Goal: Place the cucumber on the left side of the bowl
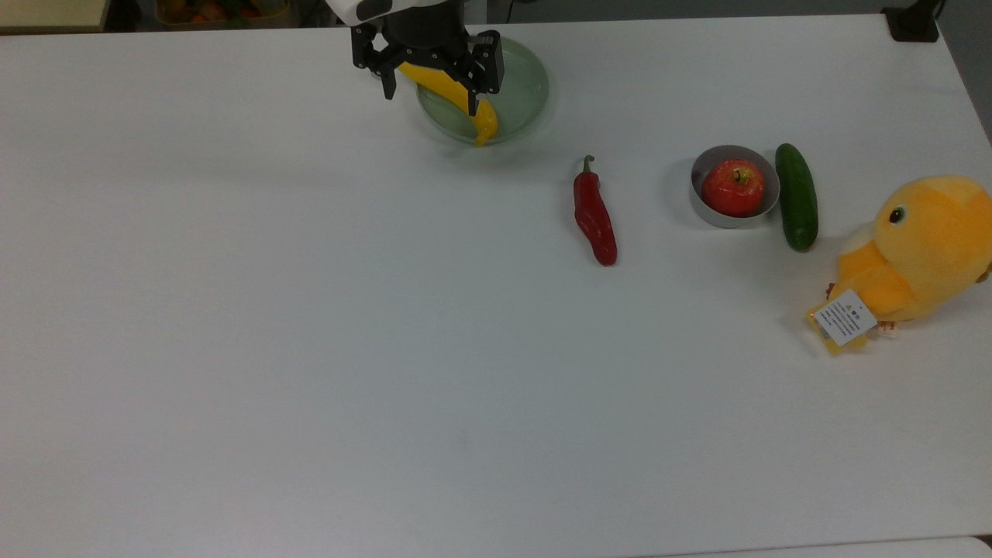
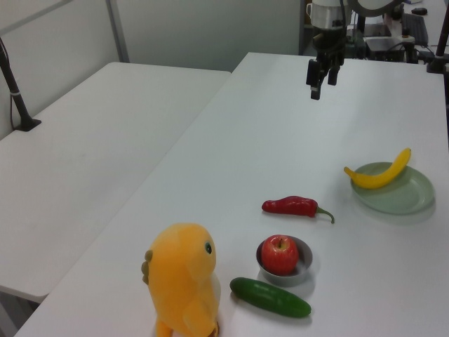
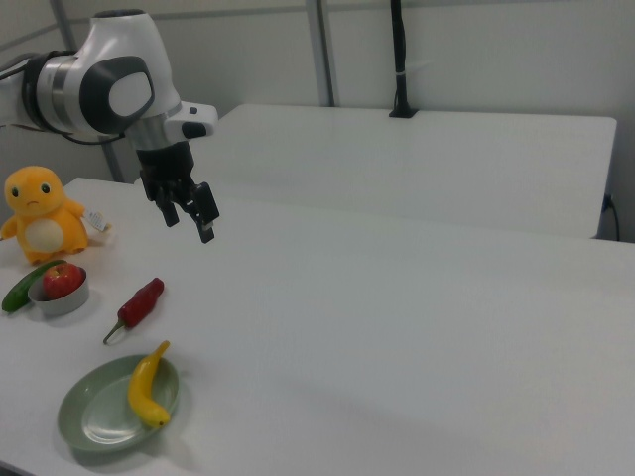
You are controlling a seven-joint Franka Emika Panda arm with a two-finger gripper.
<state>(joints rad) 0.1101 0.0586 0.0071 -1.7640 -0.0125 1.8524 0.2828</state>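
Observation:
The dark green cucumber lies flat on the white table, close against the grey bowl on the top view's right. A red apple sits in the bowl. In the left view the cucumber is in front of the bowl; in the right view the cucumber pokes out behind the bowl. My gripper hangs open and empty, high above the table, far to the top view's left of both. It is raised in the left view and in the right view.
A red chili lies to the top view's left of the bowl. A yellow banana-shaped fruit rests on a pale green dish at the back. A yellow plush toy sits by the top view's right edge, near the cucumber.

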